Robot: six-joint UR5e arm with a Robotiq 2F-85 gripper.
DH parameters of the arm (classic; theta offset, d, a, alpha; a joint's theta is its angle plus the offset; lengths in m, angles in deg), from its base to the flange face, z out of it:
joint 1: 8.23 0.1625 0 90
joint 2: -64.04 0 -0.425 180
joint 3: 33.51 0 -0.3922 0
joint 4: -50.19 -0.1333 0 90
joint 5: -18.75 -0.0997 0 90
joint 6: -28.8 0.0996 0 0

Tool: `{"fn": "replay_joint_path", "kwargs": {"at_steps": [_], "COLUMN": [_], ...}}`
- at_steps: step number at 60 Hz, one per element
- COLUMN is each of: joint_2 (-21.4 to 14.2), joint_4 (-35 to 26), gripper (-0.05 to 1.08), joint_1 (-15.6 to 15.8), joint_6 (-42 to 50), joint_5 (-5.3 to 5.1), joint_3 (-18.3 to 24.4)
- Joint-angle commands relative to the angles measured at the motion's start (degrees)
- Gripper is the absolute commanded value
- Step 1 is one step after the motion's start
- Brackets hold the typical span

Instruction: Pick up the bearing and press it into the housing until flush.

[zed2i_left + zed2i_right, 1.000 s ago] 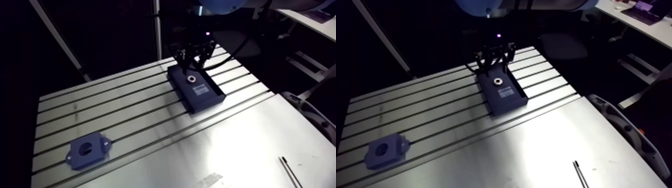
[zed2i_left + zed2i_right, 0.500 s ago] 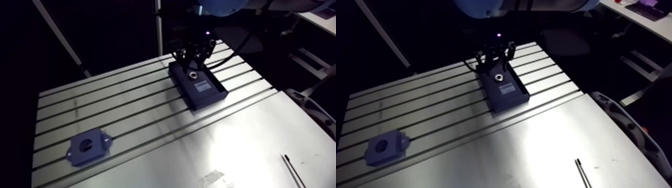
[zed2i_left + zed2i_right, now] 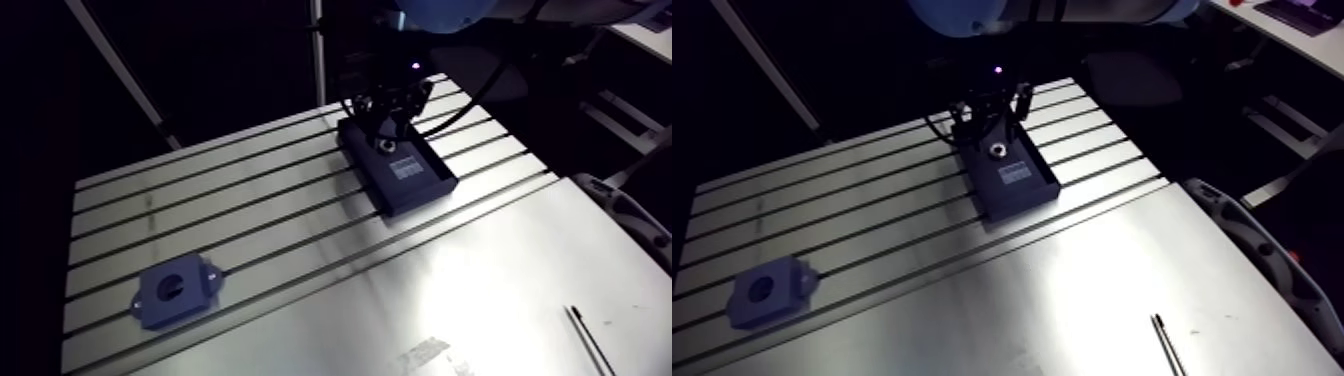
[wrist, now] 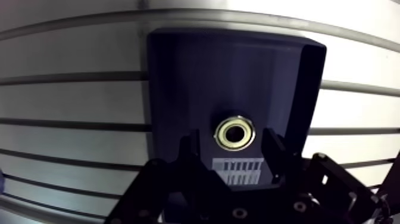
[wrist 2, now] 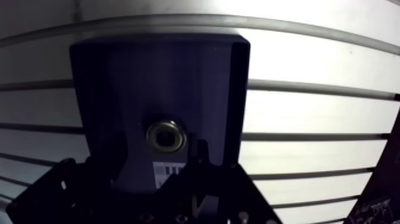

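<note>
1. Metal bearing lies flat on the floor of a dark tray, just beside a white printed label. The tray rests on the slotted aluminium table, toward the far side in the arm view.
2. Gripper hangs directly over the bearing. Its 2 fingers stand apart, 1 on each side of the ring, with a visible gap on both sides. Nothing is held.
3. Housing, a blue block with a round bore facing up, sits well apart from the tray, near the table's opposite corner. The bore appears vacant.
4. Step in hand, as judged: final approach for the pick. The grasp is not yet made and pressing has not begun, so the task is at an early stage.
5. Next move calls for lowering until the fingertips bracket the ring's outer wall, closing squarely, lifting clear of the tray wall, then carrying across to the housing.
6. Risk, as judged: the ring is low and thin, so a shallow or off-centre closure could tip it or let it slip.
</note>
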Motion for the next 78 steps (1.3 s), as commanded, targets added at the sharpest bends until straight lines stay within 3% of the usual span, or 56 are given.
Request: {"fn": "replay_joint_path", "kwargs": {"at_steps": [1, 34, 78], "joint_2": [0.2, 1.2, 1.1], "joint_4": [0.0, 1.9, 1.9], "gripper": [0.37, 0.37, 0.47], "joint_1": [0.0, -0.1, 0.2], "joint_6": [0.1, 0.0, 0.0], "joint_5": [0.04, 0.39, 0.31], "joint_3": [0.0, -0.2, -0.2]}}
